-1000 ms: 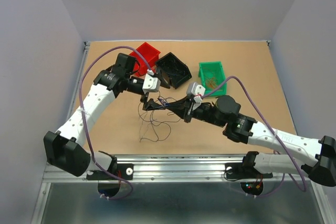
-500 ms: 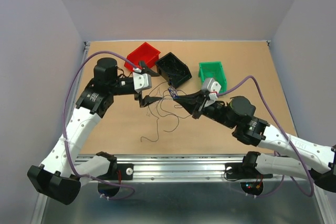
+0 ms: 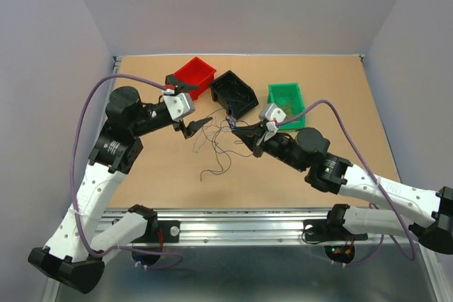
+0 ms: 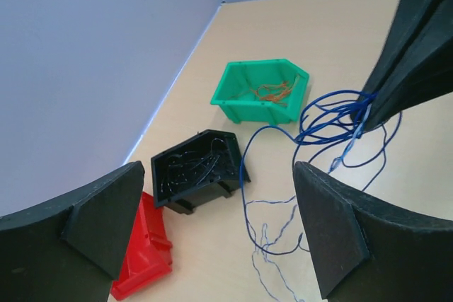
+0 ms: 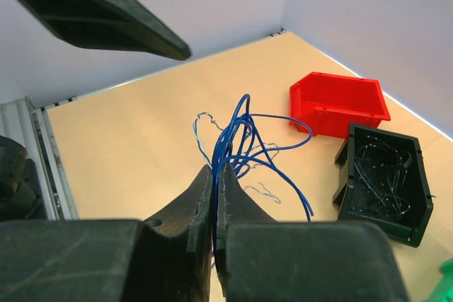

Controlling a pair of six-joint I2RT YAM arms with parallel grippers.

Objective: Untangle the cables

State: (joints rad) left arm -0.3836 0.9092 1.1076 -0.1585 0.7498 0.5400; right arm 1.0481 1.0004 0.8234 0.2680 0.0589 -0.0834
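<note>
Right wrist view: right hand (image 5: 216, 172) pinched shut on looped blue cables (image 5: 241, 132) raised over the bench (image 5: 127, 139); left hand (image 4: 218, 175) spread wide, empty, near; three bins: red bin (image 3: 192, 74), black bin (image 3: 235, 92), green bin (image 3: 286, 100).

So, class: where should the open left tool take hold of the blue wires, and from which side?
Probably the bunched stretch of the blue wires just beyond the shut right tool, before they fan into loops. Bring the open left tool in from the left, opposite it, jaws straddling the bunch.
</note>
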